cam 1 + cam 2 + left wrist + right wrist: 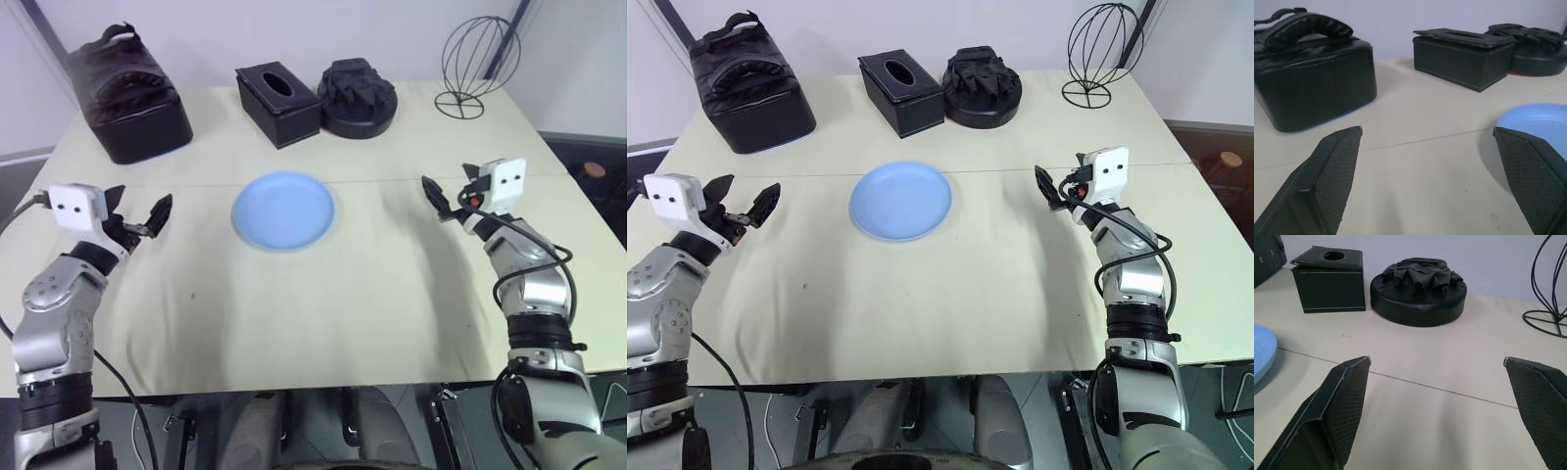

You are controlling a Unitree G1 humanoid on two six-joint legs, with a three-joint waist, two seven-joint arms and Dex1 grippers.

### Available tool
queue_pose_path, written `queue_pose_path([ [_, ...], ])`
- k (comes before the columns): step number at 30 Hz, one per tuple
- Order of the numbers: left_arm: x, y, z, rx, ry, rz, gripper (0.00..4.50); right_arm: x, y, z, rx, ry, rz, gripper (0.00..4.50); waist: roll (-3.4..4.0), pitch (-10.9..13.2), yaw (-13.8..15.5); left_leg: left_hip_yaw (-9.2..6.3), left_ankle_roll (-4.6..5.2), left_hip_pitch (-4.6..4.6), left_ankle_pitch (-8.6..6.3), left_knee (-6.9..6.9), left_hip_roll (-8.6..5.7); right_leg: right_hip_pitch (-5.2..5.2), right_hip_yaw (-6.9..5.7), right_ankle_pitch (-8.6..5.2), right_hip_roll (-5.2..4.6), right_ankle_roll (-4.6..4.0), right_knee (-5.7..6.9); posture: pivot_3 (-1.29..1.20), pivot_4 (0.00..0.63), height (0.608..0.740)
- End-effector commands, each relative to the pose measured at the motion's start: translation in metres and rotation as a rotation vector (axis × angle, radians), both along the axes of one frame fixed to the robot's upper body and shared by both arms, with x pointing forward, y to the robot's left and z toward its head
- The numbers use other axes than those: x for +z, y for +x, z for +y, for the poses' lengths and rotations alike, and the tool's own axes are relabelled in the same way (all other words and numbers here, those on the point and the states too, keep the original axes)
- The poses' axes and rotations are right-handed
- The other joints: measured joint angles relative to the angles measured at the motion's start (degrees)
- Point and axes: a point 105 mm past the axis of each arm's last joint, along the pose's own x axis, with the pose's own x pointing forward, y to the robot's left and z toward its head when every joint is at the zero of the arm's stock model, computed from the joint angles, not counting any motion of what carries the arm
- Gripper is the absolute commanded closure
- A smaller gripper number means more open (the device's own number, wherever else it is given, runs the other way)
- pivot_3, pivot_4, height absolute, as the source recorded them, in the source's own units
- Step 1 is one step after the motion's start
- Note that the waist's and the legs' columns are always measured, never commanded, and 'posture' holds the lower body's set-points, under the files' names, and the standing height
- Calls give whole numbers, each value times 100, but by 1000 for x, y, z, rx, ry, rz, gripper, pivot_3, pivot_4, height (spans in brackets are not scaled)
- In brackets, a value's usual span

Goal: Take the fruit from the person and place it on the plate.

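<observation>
The light blue plate (pixel 284 211) lies flat and bare at the middle of the cream table. My left gripper (pixel 137 208) hovers open to the plate's left, above the table, its two black fingers (pixel 1332 176) spread wide with nothing between them; the plate's edge (pixel 1542 122) sits just beyond the other finger. On the plate's right my right gripper (pixel 453 194) is open too, its fingers (pixel 1337 411) wide apart and holding nothing. The fruit and the person are out of view.
Along the table's far side stand a black bag (pixel 127 93), a black tissue box (pixel 279 103), a round black ridged object (pixel 358 98) and a black wire frame (pixel 478 64). A seam (pixel 1440 390) crosses the tabletop. The table's front edge runs close to the arms.
</observation>
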Motion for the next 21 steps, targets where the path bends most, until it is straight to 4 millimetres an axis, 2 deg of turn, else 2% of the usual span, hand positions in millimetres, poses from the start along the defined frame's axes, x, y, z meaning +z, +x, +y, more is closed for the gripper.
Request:
queue_pose_path([
  [1,14,-4,0,-3,15,-50,0,11,-3,-3,-3,-20,-39,42,0,0,0,0,0,0,0,0,0,0,0,0,0,0,0,0,150,740],
  [21,16,-2,-1,-14,23,-55,0,12,-1,-2,-4,-17,-41,42,0,0,0,0,0,0,0,0,0,0,0,0,0,0,0,0,150,740],
])
